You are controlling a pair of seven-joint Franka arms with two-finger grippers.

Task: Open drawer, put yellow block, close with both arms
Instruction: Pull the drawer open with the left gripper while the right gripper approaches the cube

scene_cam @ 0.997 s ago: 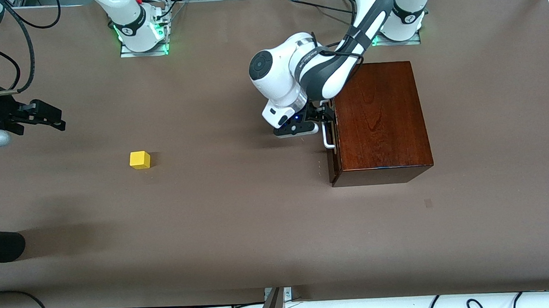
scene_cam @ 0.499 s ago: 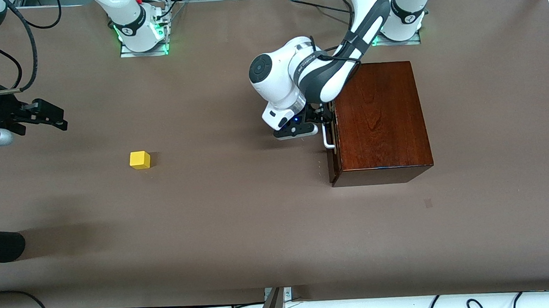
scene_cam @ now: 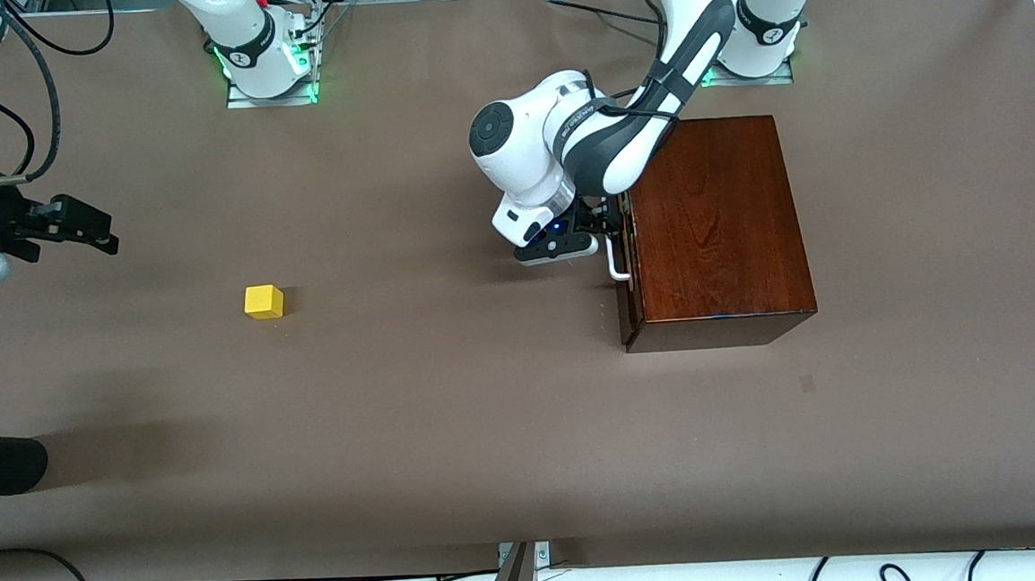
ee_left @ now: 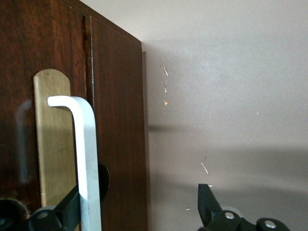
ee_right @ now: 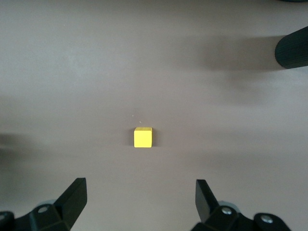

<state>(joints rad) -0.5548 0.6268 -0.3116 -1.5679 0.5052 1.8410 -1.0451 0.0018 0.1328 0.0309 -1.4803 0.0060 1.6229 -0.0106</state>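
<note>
Left gripper [scene_cam: 610,224] is at the drawer [scene_cam: 629,257] front, fingers spread, with the white handle [ee_left: 86,159] bar passing between them beside one finger [ee_left: 67,211]; the second finger [ee_left: 208,204] stands well clear over bare table [scene_cam: 452,402]. Nothing is clamped yet. Drawer condition: shut, flush with the wooden box [scene_cam: 711,225].

Right gripper [scene_cam: 73,223] hangs in the air at my right arm's end of the table, fingers apart and empty. The yellow block [ee_right: 143,137] sits on the table ahead of its fingertips, roughly centred between them and well apart from the box.

Step in hand, by my judgement: opening the drawer, grasp phase. The next move calls for closing my left fingers on the bar, then a straight pull away from the box face. The block pick-up has not begun.

Count: one drawer, one handle, one yellow block, two grippers.
</note>
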